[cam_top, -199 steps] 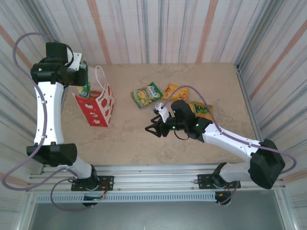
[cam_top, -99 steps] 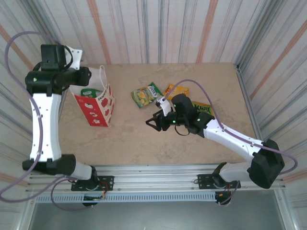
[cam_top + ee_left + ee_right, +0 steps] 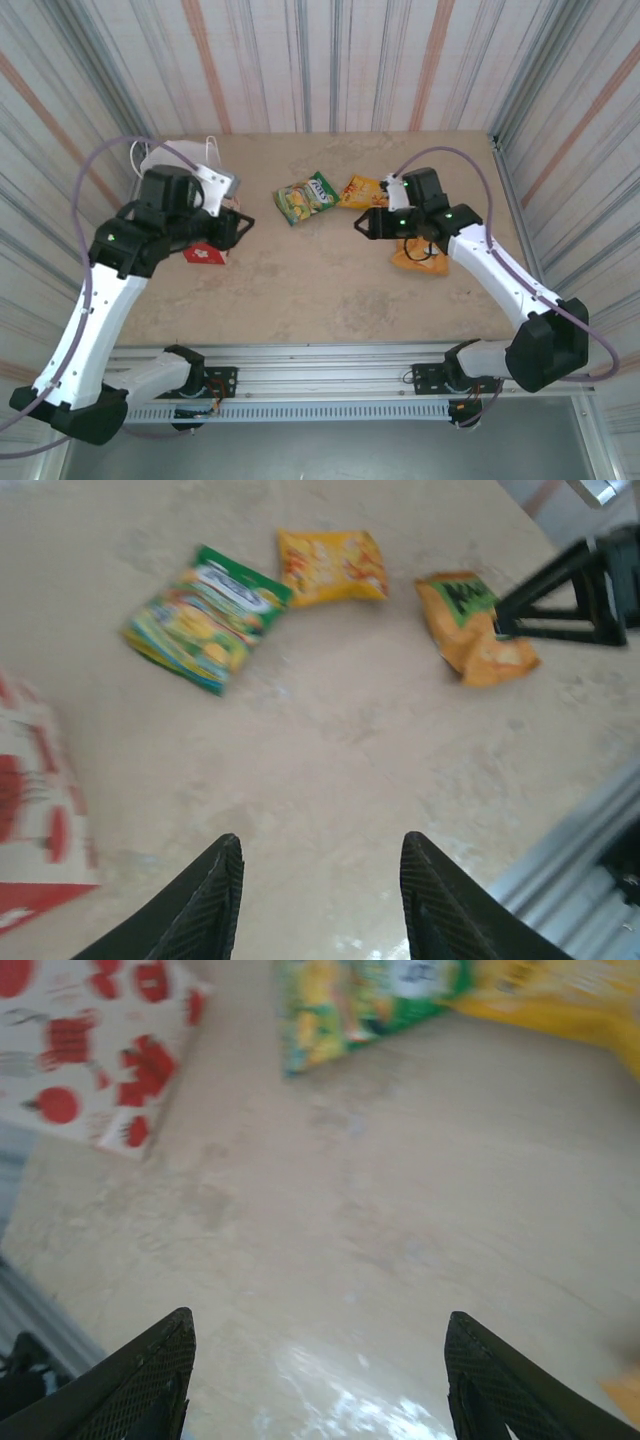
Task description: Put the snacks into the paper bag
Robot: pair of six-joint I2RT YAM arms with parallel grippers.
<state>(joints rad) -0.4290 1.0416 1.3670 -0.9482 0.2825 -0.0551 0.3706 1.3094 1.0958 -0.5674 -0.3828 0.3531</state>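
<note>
My left arm stands up from the near left corner and bends inward, wrist pointing right. My left jaws are apart, with nothing between them. My right arm stretches forward and to the left over the bench. My right jaws are spread wide and empty.

The table has a flat, beige, stone-patterned top with a slight sheen near its front edge. Corrugated wall panels, white with grey and orange vertical stripes, enclose it on the left, far and right sides. Two parallel aluminium rails run along the near edge, with a slotted strip nearer still.
</note>
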